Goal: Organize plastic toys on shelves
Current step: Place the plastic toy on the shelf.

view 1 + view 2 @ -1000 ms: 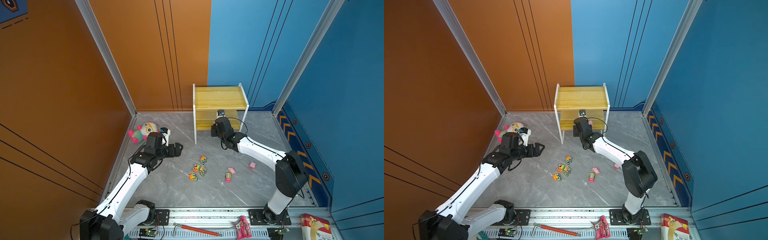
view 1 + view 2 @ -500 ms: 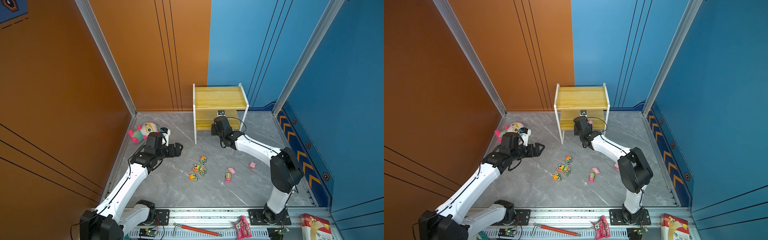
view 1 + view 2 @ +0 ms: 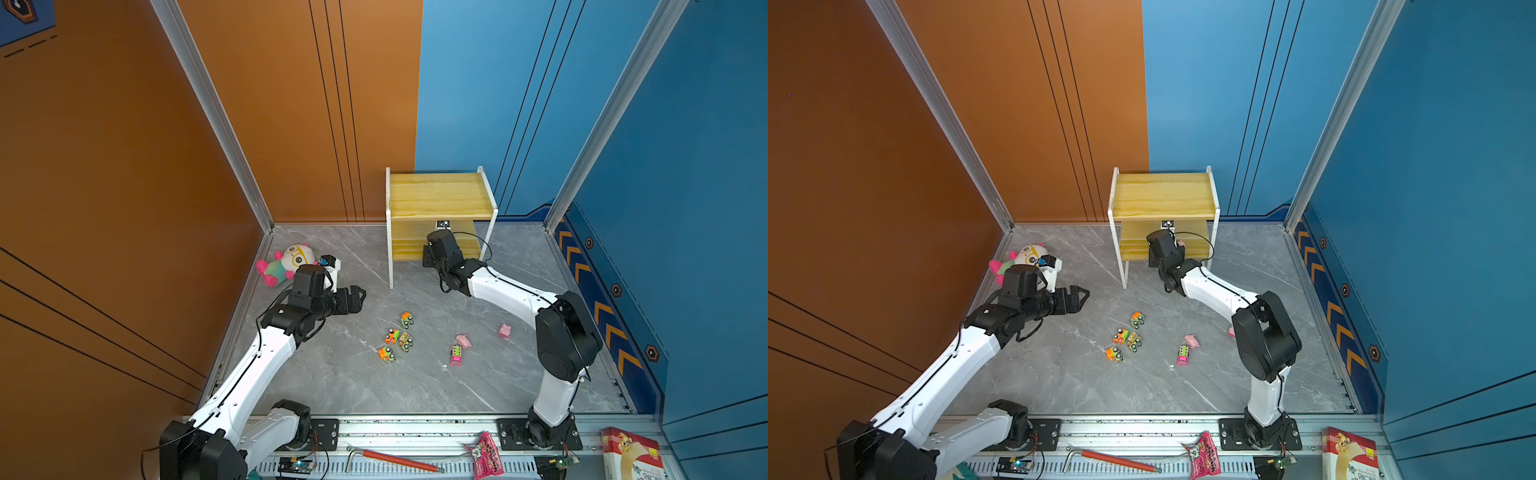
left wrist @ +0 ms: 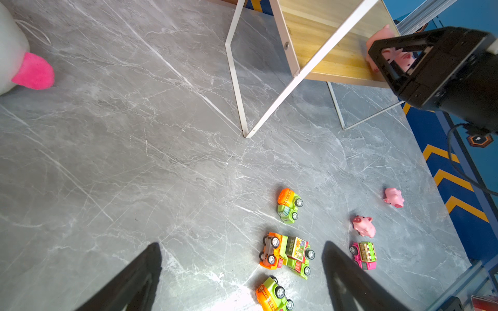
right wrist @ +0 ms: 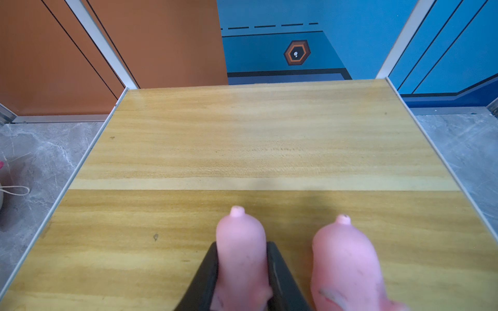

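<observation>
The shelves [image 3: 440, 195] stand at the back wall. My right gripper [image 5: 241, 246] reaches onto the lower board [image 5: 242, 150], shut on a pink pig [image 5: 239, 234] that rests on the wood. A second pig [image 5: 345, 255] stands beside it, free. In the left wrist view that gripper [image 4: 398, 58] shows at the board's front edge. On the floor lie several small trucks [image 3: 397, 338], a pink truck [image 3: 456, 355] and two pigs [image 3: 463, 340] [image 3: 505, 330]. My left gripper [image 3: 359, 295] hovers open left of the trucks, holding nothing.
A white-headed plush doll [image 3: 291, 262] with pink limbs lies by the left wall, behind my left arm. The rack's white legs [image 4: 237, 80] stand between my left gripper and the lower board. A red-handled tool [image 3: 395, 459], a snack bag and a box sit on the front rail.
My right arm has pushed slightly further in under the top board, its elbow swinging left. The left arm and the toys on the floor have not moved.
</observation>
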### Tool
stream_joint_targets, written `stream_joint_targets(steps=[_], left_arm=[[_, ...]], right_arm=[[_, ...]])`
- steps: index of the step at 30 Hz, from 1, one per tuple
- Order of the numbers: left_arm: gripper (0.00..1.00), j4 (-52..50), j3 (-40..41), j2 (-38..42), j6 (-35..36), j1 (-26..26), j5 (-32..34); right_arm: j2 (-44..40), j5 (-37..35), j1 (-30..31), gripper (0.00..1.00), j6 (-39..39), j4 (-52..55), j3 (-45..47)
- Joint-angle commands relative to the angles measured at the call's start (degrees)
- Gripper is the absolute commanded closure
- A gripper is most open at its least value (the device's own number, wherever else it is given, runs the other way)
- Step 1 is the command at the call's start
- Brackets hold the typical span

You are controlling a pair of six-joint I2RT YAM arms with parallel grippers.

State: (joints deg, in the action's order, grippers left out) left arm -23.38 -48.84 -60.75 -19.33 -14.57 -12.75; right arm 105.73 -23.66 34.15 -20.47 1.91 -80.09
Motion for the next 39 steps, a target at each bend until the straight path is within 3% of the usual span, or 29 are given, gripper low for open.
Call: stream_joint_targets(steps=[1, 10, 23, 33, 39], left_arm=[[0.07, 0.45, 0.5, 0.09, -0.27, 0.33, -1.13], [0.07, 0.44, 0.49, -0.15, -0.24, 0.33, -1.14], [0.07, 0.44, 0.41, -0.26, -0.12, 0.42, -0.96], [0.07, 0.48, 0.41, -0.42, -0.09, 0.52, -1.01], [0.07, 0.5, 0.41, -0.86, -0.13, 0.42, -1.24]], right_arm=[[1.25, -1.69, -0.42, 0.69, -0.36, -0.02, -1.75], [-0.4, -0.98, -0.41, 0.53, 0.38, -0.68, -1.27], [-7.5, 1.57, 0.51, 0.44, 0.09, -1.42, 3.35], [-20.3, 3.23, 3.3, 0.41, -1.95, 1.13, 13.37], [-30.31, 4.5, 4.0, 0.41, -9.34, 10.09, 23.51]])
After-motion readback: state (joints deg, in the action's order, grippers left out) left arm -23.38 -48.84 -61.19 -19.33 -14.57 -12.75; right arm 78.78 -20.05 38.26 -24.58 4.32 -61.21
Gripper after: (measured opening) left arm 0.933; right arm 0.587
